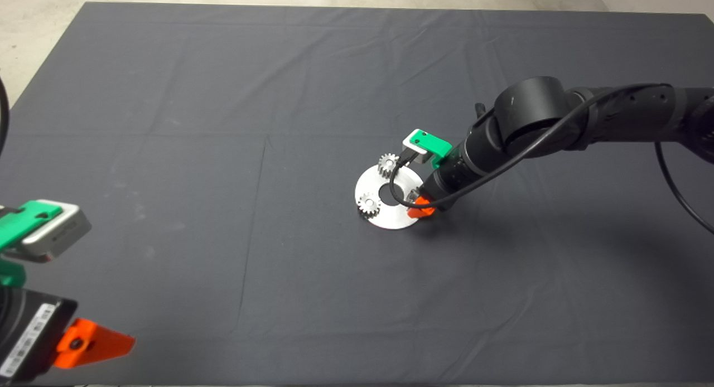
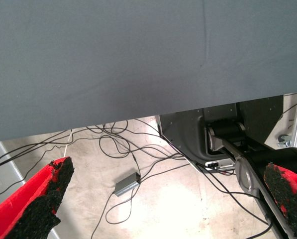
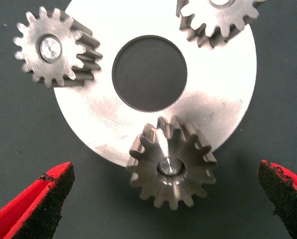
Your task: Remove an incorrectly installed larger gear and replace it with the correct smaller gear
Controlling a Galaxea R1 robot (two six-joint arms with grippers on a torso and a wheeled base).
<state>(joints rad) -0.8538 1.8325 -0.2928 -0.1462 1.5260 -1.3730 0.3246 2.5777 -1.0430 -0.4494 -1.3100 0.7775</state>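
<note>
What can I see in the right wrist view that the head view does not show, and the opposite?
Only the right wrist view shows the larger gear on the round plate, between the open right claw fingers. Only the head view shows the right arm, the left claw waiting at the lower left, and the whole mat. Both show the plate and two small silver gears.

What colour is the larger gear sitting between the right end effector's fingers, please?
Shiny silver metal, clearest in the right wrist view: the larger gear.
</note>
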